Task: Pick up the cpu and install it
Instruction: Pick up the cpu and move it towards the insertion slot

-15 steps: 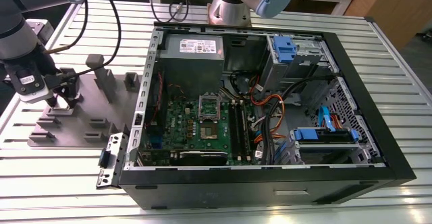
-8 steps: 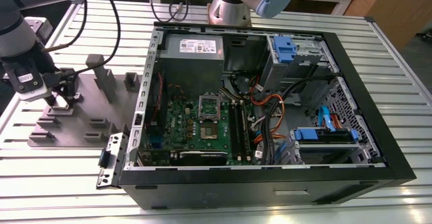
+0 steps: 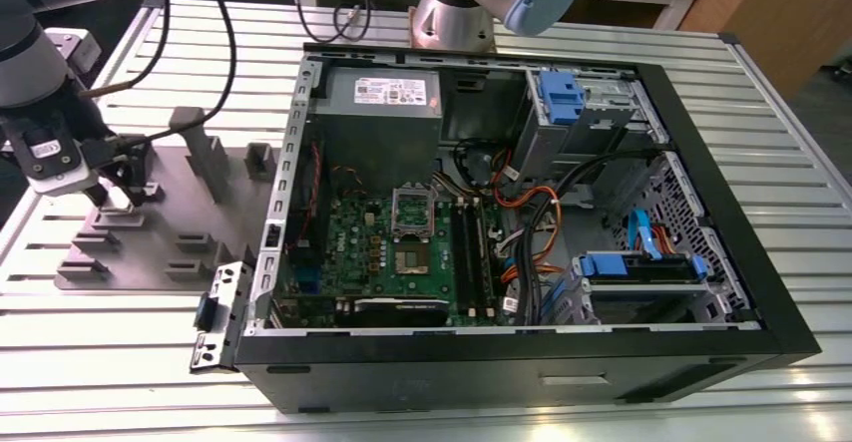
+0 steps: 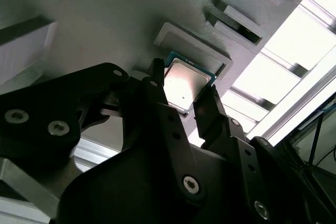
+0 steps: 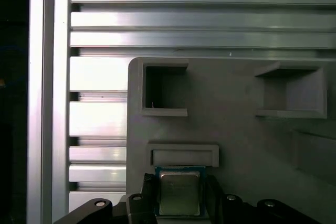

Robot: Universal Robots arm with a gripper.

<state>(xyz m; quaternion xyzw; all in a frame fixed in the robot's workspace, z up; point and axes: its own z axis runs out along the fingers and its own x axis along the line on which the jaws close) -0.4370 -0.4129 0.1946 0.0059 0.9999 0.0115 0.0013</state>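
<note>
Clasped the cpu (image 4: 185,83) by two opposite edges, gripper (image 5: 179,199) narrowed onto it. Held it just over the grey fixture plate (image 5: 236,129), beside a raised rectangular slot (image 5: 184,156). Stood well apart from the open computer case (image 3: 533,374) on the slatted table (image 3: 107,362), toward the exterior view's left.

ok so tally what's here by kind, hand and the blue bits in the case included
chip: 1, gripped between the hand's fingers
hand: 1
grey holder plate: 1
computer case: 1, lying open
blue drive brackets: 2
total: 6
</note>
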